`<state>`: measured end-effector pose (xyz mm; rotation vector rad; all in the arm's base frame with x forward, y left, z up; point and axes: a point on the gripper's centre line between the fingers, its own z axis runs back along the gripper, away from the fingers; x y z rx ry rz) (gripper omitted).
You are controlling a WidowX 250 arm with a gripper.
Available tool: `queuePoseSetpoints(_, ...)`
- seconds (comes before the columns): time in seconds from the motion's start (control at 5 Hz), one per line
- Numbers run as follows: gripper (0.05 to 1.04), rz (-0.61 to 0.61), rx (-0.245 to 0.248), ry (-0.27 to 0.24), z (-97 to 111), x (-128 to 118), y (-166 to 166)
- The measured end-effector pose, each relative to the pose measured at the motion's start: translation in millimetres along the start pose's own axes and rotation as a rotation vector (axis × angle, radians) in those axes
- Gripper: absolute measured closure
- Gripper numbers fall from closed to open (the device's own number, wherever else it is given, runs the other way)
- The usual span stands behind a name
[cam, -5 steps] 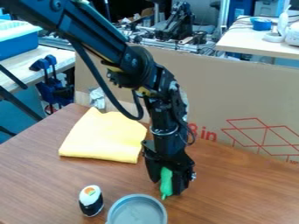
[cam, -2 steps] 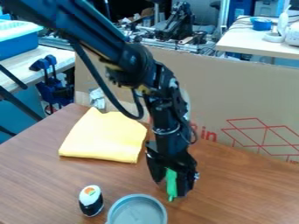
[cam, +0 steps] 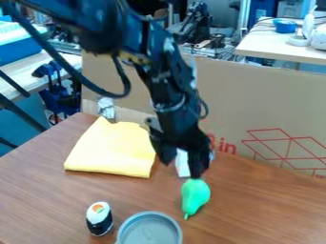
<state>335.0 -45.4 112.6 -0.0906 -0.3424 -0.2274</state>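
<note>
Readable print: red "in" (cam: pixel 227 147) on the cardboard panel (cam: pixel 267 95) behind my claw (cam: pixel 183 169). Red character (cam: pixel 210 138) just left of it, partly covered by my claw, can't tell which. More tiny red print (cam: pixel 320 176) at the panel's lower right, by the view's edge, cut off, too small for me to read.

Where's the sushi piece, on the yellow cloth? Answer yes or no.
No, the sushi piece rests on the table, apart from the cloth.
</note>
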Motion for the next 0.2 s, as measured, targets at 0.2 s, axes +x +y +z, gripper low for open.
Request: queuePoseSetpoints(0.2,0.077,0.026,-0.010,0.088,24.1,-17.2,-10.1)
